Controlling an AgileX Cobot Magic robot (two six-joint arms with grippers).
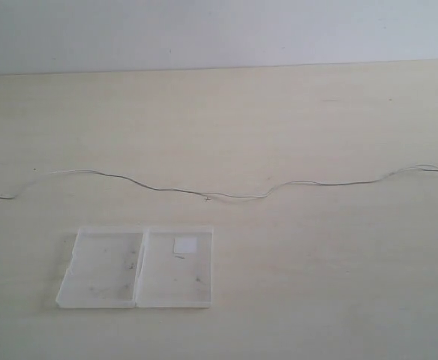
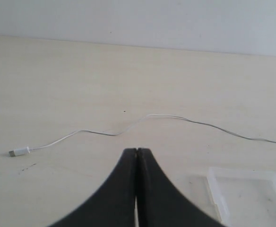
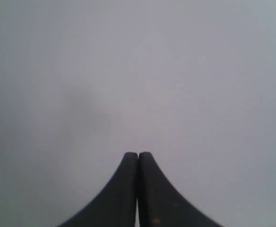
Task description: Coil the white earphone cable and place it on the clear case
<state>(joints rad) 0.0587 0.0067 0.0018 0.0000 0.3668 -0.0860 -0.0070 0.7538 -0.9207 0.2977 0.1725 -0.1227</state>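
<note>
Black left gripper [image 2: 136,151] and right gripper [image 3: 138,154] are clenching empty; only the left wrist view is showing the small white plug [image 2: 19,151] ending the thin white earphone cable [image 2: 199,123].

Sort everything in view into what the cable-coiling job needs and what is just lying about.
Belongs to the job:
- white earphone cable, stretched out across the table
- clear case, lying open
- left pincer and right pincer, both shut

Just there:
- pale table
- white label inside the case
</note>
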